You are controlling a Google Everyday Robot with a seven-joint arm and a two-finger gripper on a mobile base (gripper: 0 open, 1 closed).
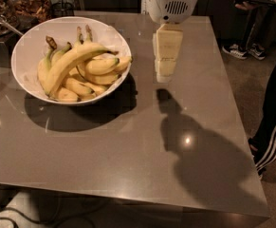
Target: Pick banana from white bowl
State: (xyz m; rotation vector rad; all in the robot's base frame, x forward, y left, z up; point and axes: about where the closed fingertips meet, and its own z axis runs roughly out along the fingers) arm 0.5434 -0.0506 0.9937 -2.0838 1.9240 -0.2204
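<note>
The long, strongly curved yellow banana is lying atop the shorter yellow bananas in the wide, shallow white bowl — nothing is being lifted yet. The cream-coloured gripper is hanging over the glossy grey table, beside the bowl but apart from it — open or closed, I cannot tell. Reaching, grasping and lifting are all remaining.

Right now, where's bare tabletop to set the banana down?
Bare: the near half of the table, in front of the white bowl, and the right strip beyond the gripper. Crowded: the far left, where the bowl holds the banana and smaller bananas; the gripper hangs just right of it.
</note>
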